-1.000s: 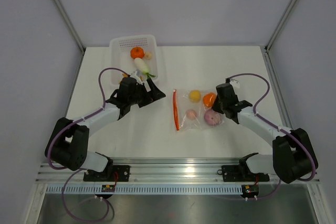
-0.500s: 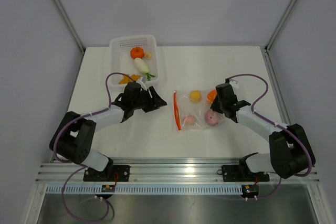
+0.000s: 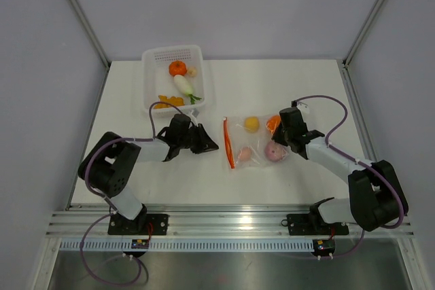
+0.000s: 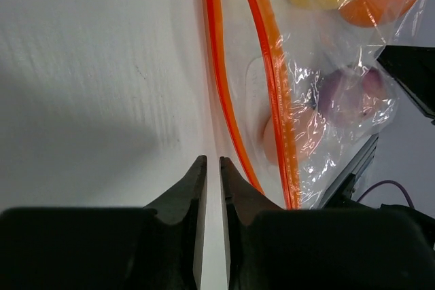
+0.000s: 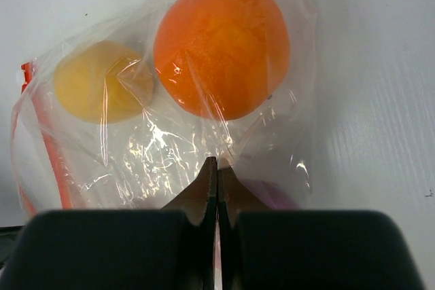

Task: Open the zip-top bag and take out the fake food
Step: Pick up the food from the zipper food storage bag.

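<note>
The zip-top bag [image 3: 259, 139] is laid flat on the worktop [image 3: 272, 86], just toward 3 o'clock of its middle, with the red-orange zipper strip [image 3: 228, 142] along the bag's 9 o'clock edge. Fake food [image 5: 221, 49] is seen through the film: a yellow piece [image 3: 251, 124] at 11 o'clock within the bag, an orange ball [image 3: 272, 123] at 1 o'clock, a purple-pink piece [image 3: 274, 153] at 4 o'clock and a pale peach piece [image 3: 244, 155] at 7 o'clock. The right gripper [image 5: 217, 164] is closed on the bag's film at the 3 o'clock edge, just below the orange ball in the wrist view; it is found at much the same spot as a second ago. The left gripper [image 4: 212, 166] has been brought away from the white basket [image 3: 172, 49] at 10 o'clock, where it stood wide open a second ago, and is now placed low over the worktop just at 9 o'clock of the zipper strip. Its jaws have been drawn nearly together, with only a thin slit left between them; whether any film is caught there cannot be told. In the basket an orange piece [image 3: 177, 68], a white radish-like piece [image 3: 183, 85] and yellow pieces [image 3: 166, 101] are seen, unchanged from before. The bag itself has hardly been shifted.
</note>
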Controlling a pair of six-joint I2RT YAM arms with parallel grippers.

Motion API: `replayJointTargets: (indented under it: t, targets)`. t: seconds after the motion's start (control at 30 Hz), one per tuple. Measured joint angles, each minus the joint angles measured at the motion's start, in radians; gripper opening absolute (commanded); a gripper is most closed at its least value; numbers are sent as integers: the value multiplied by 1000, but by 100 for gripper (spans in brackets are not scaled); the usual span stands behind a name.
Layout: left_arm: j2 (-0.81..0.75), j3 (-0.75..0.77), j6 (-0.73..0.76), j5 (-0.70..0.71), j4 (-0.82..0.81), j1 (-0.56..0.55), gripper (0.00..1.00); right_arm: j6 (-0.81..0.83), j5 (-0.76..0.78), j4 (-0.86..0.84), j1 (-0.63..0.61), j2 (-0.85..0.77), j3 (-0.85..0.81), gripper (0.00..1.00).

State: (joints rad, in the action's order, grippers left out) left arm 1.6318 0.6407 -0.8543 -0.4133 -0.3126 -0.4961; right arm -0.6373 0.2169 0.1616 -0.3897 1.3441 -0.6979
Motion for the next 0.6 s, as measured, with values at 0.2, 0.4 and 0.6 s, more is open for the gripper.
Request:
replayJointTargets:
  t: [0.2,0.4,0.6]
  targets:
    - [83,0,-38,-45,-75,-19,10,-1,-2,-13,0,-2,11,0]
    - [98,0,-68,-63,-161,-24,9,-4,-18,-19,0,-9,15,0]
    - [113,3,-83,-72,-208,-49,8,-7,-28,-29,0,-23,32,0]
